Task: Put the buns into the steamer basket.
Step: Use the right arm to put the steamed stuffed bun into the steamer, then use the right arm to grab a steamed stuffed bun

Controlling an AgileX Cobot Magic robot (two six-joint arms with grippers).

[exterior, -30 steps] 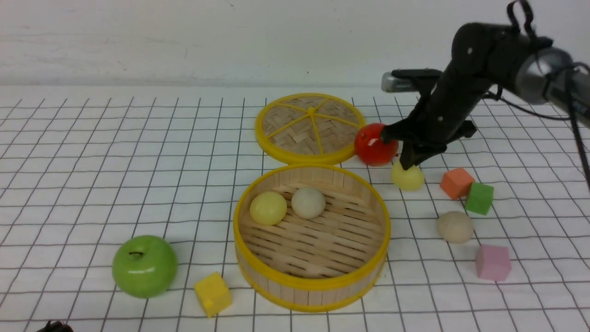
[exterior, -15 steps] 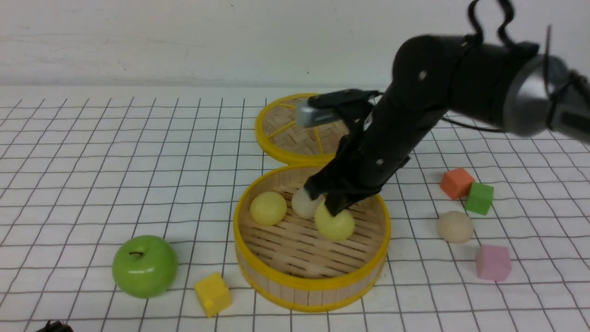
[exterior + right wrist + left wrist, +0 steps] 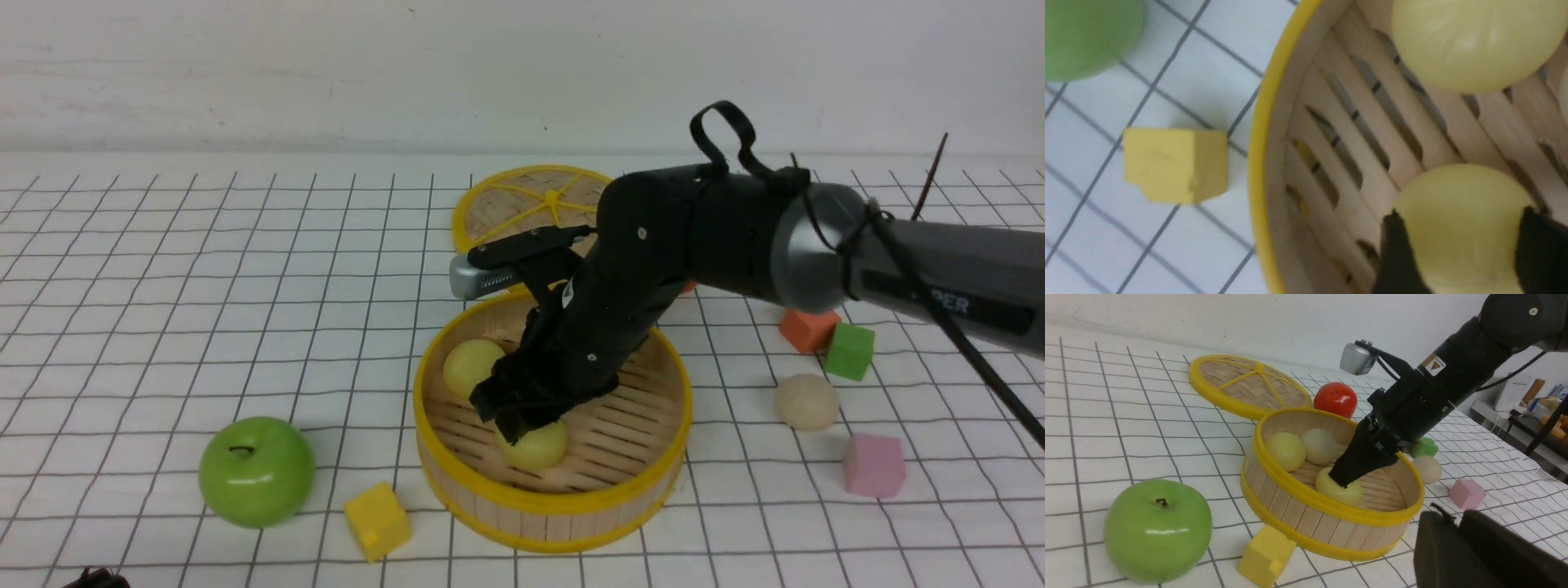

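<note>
The steamer basket (image 3: 555, 502) stands at the table's middle. My right gripper (image 3: 522, 429) reaches down into it, its jaws spread either side of a pale yellow bun (image 3: 539, 447) that rests on the slatted floor (image 3: 1461, 220). A second yellow bun (image 3: 469, 363) lies at the basket's far left. An off-white bun (image 3: 1319, 446) sits beside it; the arm hides it in the front view. Another off-white bun (image 3: 807, 402) lies on the table to the basket's right. My left gripper (image 3: 1453, 516) is held up away from the basket, shut and empty.
The flat woven lid (image 3: 522, 204) lies behind the basket, with a red tomato (image 3: 1335, 399) next to it. A green apple (image 3: 256, 471) and a yellow cube (image 3: 376, 519) sit front left. Orange (image 3: 804, 327), green (image 3: 849, 351) and pink (image 3: 873, 465) cubes lie right.
My right arm carried the pale yellow bun from beside the red tomato into the basket and lowered it to the floor. Its jaws have spread apart around the bun.
</note>
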